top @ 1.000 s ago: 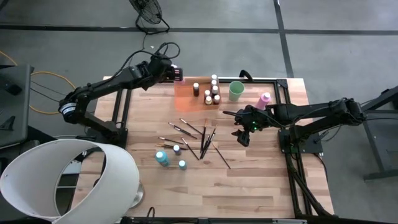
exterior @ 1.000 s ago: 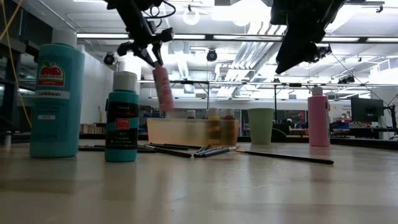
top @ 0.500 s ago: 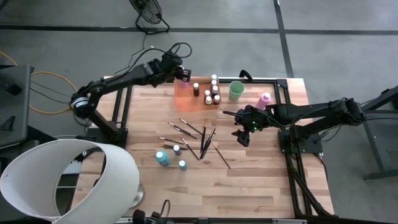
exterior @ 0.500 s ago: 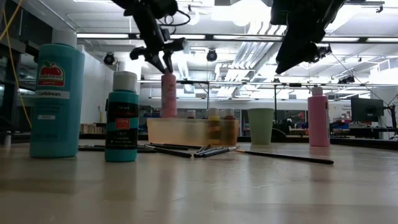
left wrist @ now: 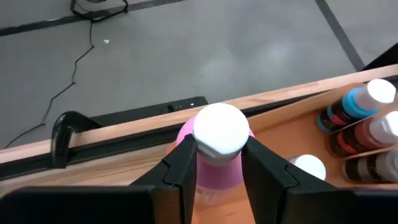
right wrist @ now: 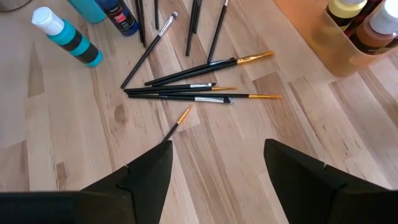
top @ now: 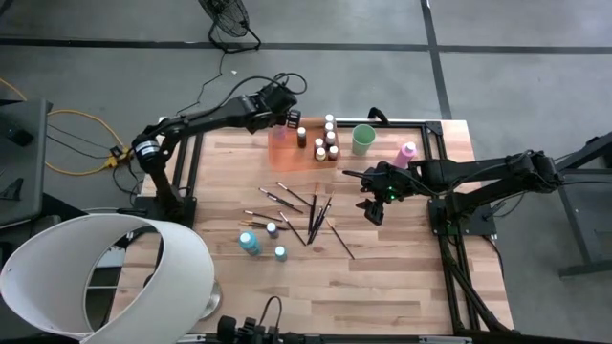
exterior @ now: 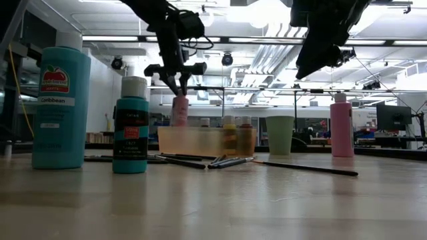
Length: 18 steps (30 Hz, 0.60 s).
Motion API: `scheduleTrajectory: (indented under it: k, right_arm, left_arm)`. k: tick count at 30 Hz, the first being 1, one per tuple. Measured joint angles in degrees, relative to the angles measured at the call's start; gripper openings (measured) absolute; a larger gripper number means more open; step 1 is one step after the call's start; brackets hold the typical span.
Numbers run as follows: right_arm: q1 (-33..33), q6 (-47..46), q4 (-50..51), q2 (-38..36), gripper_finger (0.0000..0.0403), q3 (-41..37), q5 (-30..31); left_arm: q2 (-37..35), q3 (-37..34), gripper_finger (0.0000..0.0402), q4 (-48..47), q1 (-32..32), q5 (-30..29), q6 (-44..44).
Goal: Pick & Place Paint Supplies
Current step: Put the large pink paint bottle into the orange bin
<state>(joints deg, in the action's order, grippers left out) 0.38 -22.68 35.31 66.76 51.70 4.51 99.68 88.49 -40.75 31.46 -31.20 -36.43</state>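
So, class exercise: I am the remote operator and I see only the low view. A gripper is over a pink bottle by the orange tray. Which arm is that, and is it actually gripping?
Observer: It is the left gripper. In its wrist view its fingers clamp the pink bottle just under the white cap.
Operator: Is the bottle over the tray or outside it?
Observer: From above, the bottle is at the orange tray, at its left end, apart from the bottles grouped at the right end.
Operator: And the other arm?
Observer: The right gripper is open and empty, above the scattered paintbrushes on the bare wood.
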Motion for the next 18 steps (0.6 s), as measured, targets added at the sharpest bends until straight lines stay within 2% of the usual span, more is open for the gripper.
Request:
scheduleTrajectory:
  k: [12, 18]
  right_arm:
    - [0.0, -0.2, 0.0, 0.0, 0.0246, 0.0, 0.0]
    - [0.0, -0.2, 0.0, 0.0, 0.0246, 0.0, 0.0]
  left_arm:
    - [2.4, 0.0, 0.0101, 1.6, 0.0, -4.2, -1.8]
    - [3.7, -0.1, 0.0101, 2.4, 0.0, -3.9, -2.7]
